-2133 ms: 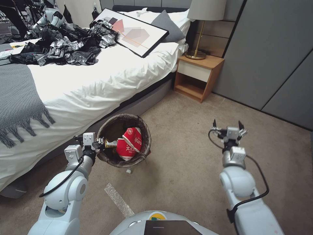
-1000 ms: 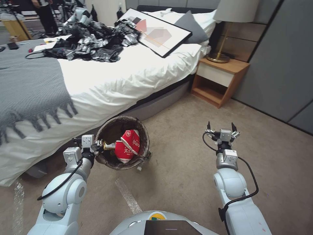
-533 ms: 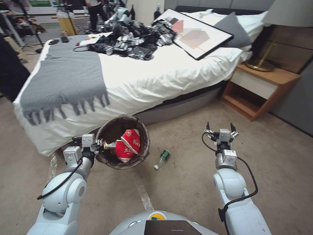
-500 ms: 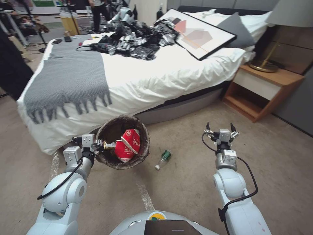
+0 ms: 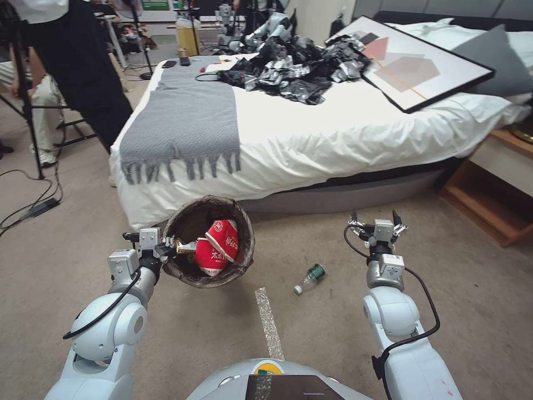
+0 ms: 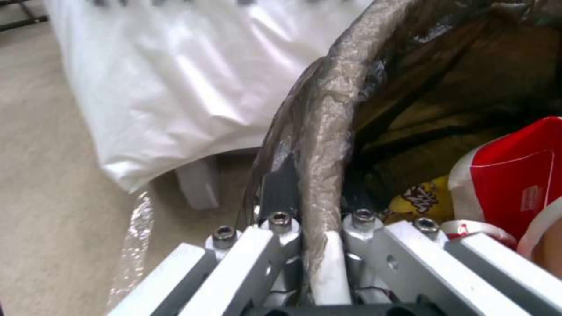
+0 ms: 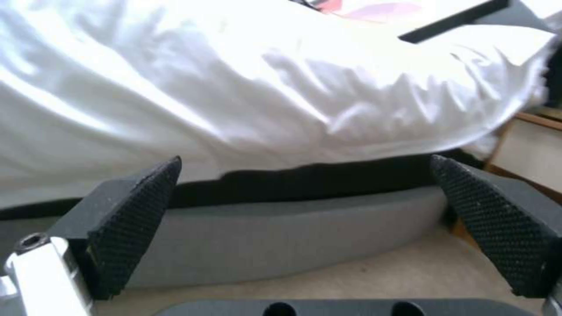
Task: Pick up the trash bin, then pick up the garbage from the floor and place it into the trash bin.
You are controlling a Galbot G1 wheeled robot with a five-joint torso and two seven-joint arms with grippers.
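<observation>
While the robot faces the bed, the scene reads as follows.

Trash bin (image 5: 191, 219): small round bucket lined with a dark brown-black plastic bag folded over the rim; held off the floor in front of the left arm, mouth tipped toward the head camera, near the foot corner of the bed.
Bin rim (image 6: 328, 131): wrapped in wrinkled, translucent brownish film; a white edge of plastic shows beneath it at the grip point.
Bin contents: crushed red-and-white noodle bowls (image 5: 219, 247) against the inner wall; a yellow wrapper (image 6: 419, 202) lies beside them.
Left gripper (image 5: 169, 245): fingers closed on the near rim of the trash bin, one inside the wall and one outside.
Right gripper (image 5: 375, 219): fingers spread wide, holding nothing; raised above the carpet, pointing toward the bed base.
Bottle (image 5: 309, 278): clear, green label, white cap; lying on its side on the carpet between the trash bin and the right arm, touching neither.
Bed (image 5: 311, 139): white sheet, grey fringed throw, a heap of black crumpled plastic, a framed picture.
Floor (image 5: 222, 333): beige carpet with a strip of clear tape (image 5: 268, 322).
</observation>
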